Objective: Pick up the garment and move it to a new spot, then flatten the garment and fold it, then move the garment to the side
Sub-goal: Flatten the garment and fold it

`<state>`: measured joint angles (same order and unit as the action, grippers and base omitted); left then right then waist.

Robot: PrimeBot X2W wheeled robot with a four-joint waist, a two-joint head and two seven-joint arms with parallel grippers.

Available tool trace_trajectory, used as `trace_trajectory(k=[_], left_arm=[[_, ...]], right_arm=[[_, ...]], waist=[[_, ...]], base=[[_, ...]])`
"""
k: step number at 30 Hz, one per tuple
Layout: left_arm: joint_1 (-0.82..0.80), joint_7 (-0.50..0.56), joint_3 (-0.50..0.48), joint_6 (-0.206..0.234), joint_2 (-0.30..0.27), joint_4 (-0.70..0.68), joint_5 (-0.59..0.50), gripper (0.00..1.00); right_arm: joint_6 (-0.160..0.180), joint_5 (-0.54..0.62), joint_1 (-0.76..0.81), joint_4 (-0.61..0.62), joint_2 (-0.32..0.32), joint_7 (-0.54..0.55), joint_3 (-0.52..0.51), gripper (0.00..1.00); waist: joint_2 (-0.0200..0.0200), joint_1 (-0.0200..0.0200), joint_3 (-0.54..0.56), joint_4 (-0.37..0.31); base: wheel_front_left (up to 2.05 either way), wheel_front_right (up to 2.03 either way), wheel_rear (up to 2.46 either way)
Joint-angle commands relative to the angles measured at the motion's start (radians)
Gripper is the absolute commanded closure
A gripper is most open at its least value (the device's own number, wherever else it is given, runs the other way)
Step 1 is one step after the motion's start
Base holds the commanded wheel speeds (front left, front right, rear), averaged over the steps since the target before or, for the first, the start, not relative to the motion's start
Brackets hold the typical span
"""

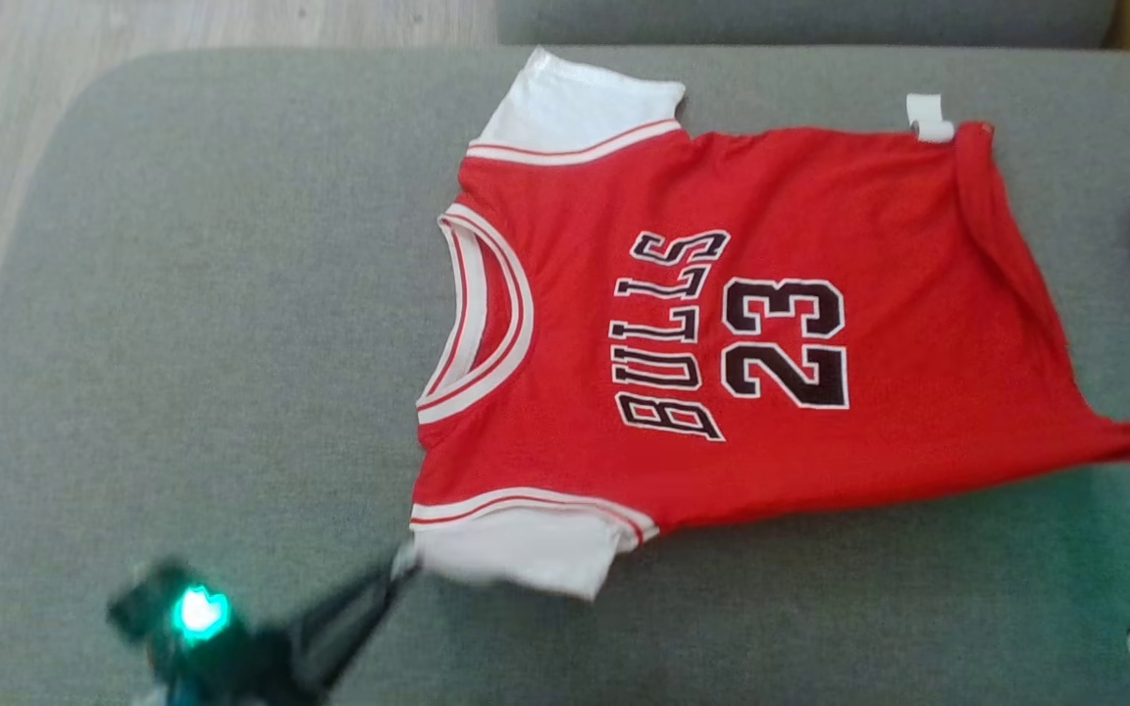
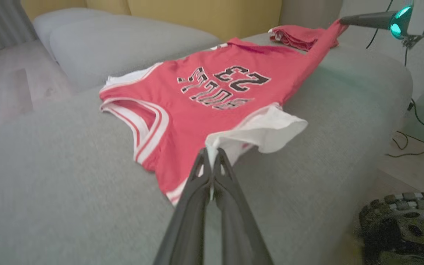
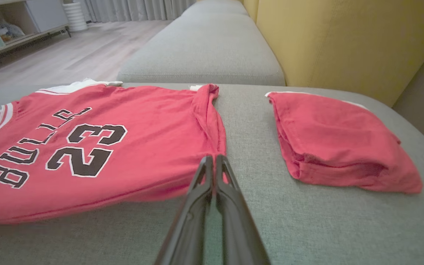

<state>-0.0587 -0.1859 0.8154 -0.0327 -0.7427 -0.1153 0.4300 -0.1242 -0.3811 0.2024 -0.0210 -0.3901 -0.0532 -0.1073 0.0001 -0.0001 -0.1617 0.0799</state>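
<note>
garment: red short-sleeved jersey shirt (image 1: 722, 461), thin knit, white sleeves, red-and-white striped collar, black "bulls 23" outlined in white
state: spread open, print side up, hem edge rolled
pose: collar toward head view's left, hem right; near sleeve tip and near hem corner drawn into points
place: on grey fabric cushion (image 1: 182, 343)

Off the collar end of the jersey (image 1: 722, 333), the grey sofa cushion (image 1: 212, 324) is lying bare, giving wide room to pass. Off the jersey's hem end, a folded red cloth (image 3: 337, 143) is sitting near, leaving a narrow strip of cushion between. Beyond that cloth, the yellow backrest (image 3: 344, 44) is walling off the way.
</note>
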Motion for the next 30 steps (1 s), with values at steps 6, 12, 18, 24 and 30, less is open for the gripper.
trace_trajectory(k=[6,12,18,24,30], left_arm=[[-0.338,0.024,-0.059,-0.060,0.047,0.080,-0.052,1.00],[-0.603,-0.008,-0.039,-0.090,0.125,0.262,-0.087,1.00],[-0.805,-0.048,0.035,-0.097,0.196,0.450,-0.138,1.00],[-0.882,-0.072,0.052,-0.087,0.261,0.607,-0.168,0.00],[-0.783,-0.075,-0.010,-0.005,0.303,0.640,-0.107,0.00]], right_arm=[[-0.007,0.019,-0.195,-0.043,-0.014,0.067,-0.005,1.00],[-0.007,0.016,-0.356,-0.147,-0.035,0.070,0.021,1.00],[-0.007,-0.004,-0.449,-0.240,-0.042,0.046,0.069,1.00],[-0.007,-0.037,-0.495,-0.317,-0.040,-0.026,0.100,0.00],[-0.007,-0.051,-0.487,-0.346,-0.038,-0.086,0.117,0.00]], waist=[[-0.0001,0.0001,-0.091,0.001],[-0.0001,0.0001,-0.166,0.003],[-0.0001,0.0001,-0.216,0.001],[-0.0001,0.0001,-0.234,-0.008],[-0.0001,0.0001,-0.208,-0.019]], base=[[0.00,0.00,0.00],[0.00,0.00,0.00],[0.00,0.00,0.00],[0.00,0.00,0.00],[0.00,0.00,0.00]])
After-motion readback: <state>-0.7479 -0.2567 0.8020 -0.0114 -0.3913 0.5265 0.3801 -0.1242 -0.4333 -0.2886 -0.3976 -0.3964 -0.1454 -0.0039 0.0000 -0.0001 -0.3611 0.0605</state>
